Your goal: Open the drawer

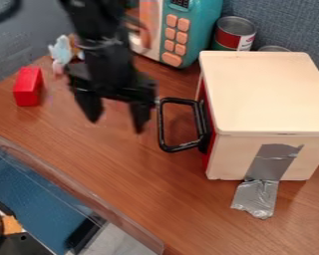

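Note:
The black gripper (115, 118) hangs over the wooden table at the upper left of centre, its two fingers spread apart with nothing between them. Just to its right, a black loop handle (163, 123) stands out from the red drawer front (209, 152) on the left side of a light wooden box (265, 92). A small gap separates the right fingertip from the handle. The drawer front appears flush with the box, so the drawer looks closed.
Grey tape (258, 194) runs from the box down to the table (162, 199). A red block (28, 86) and a small figure (60, 52) are at the left. Behind are a teal toy microwave (195, 30) and a can (235, 34).

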You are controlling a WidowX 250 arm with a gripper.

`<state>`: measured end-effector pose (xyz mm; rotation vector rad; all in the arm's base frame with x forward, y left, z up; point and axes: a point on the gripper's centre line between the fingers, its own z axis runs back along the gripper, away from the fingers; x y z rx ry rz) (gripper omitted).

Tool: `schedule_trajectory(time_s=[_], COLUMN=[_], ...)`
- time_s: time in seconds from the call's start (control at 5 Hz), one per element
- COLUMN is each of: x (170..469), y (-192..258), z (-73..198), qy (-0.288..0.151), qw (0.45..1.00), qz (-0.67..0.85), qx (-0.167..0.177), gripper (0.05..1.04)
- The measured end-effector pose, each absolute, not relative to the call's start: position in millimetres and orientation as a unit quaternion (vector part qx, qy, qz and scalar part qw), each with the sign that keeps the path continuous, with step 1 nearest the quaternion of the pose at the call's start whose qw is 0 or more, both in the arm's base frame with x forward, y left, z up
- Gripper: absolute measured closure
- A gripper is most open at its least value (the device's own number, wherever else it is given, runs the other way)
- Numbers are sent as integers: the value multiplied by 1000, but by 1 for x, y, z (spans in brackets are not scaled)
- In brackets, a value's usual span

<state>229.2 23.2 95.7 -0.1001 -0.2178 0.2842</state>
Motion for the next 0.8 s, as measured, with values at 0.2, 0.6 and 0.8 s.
schedule_trajectory(time_s=[0.2,0.6,0.8], x=[259,286,290], y=[18,19,18], z=[83,61,49], qy=[-117,-108,-103], qw=[975,972,972], qz=[184,206,206], qx=[-55,-44,-39], gripper=[83,83,83])
